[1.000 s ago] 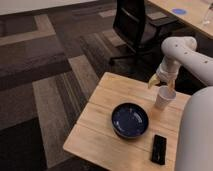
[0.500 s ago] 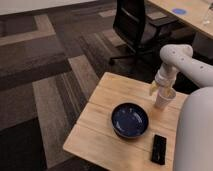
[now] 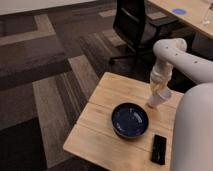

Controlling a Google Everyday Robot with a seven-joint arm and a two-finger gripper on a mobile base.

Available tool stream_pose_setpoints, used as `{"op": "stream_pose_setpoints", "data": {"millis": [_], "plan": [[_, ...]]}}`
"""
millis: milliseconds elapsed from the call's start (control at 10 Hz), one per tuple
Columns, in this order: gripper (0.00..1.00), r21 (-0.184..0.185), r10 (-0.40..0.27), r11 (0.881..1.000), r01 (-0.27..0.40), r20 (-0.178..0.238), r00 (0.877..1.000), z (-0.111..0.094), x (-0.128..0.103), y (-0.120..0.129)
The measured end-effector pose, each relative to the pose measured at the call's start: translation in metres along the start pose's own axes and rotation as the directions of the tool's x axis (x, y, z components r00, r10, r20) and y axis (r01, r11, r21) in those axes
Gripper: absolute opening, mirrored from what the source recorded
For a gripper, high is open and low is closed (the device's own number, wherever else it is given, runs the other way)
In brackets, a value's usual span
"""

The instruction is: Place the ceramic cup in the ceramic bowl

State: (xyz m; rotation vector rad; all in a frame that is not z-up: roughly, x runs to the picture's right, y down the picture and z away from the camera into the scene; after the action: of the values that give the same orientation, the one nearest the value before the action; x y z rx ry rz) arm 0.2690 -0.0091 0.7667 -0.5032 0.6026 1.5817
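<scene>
Gripper (image 3: 160, 93) was at the far-right part of the table (image 3: 107, 92), clamped on the top of the cup (image 3: 154, 102). The cup was tilted, base pointing left and down, right at the tabletop; couldn't tell whether it touched. Bowl (image 3: 130, 120) sat mid-table just near-left of the cup, not touching it, with a flat black device (image 3: 159, 149) near-right of the bowl by the table's near edge and a black chair (image 3: 132, 22) on the carpet beyond the far edge.

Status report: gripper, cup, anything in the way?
Gripper on ceramic cup, by table edge. Cup tilted, outside ceramic bowl. Nothing between them; black device lies beside bowl, off the path.
</scene>
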Motion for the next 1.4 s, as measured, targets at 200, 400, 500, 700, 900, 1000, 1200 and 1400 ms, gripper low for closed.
{"op": "stream_pose_setpoints", "data": {"millis": [200, 400, 500, 700, 900, 1000, 1200, 1400], "plan": [[0.0, 0.016, -0.047, 0.999, 0.047, 0.053, 0.997, -0.027, 0.0, 0.022], [0.0, 0.027, -0.147, 0.989, 0.146, 0.05, 0.988, -0.042, 0.021, 0.054], [0.0, 0.018, -0.191, 0.981, 0.191, 0.033, 0.981, -0.044, 0.031, 0.067], [0.0, 0.007, -0.255, 0.967, 0.255, 0.015, 0.967, -0.049, 0.044, 0.083], [0.0, 0.004, -0.257, 0.966, 0.257, 0.015, 0.966, -0.049, 0.044, 0.085], [0.0, 0.003, -0.257, 0.966, 0.257, 0.014, 0.966, -0.049, 0.044, 0.085], [0.0, 0.014, -0.303, 0.953, 0.303, -0.008, 0.953, -0.038, 0.053, 0.095], [0.0, 0.045, -0.413, 0.91, 0.413, -0.008, 0.911, -0.031, 0.068, 0.127]]}}
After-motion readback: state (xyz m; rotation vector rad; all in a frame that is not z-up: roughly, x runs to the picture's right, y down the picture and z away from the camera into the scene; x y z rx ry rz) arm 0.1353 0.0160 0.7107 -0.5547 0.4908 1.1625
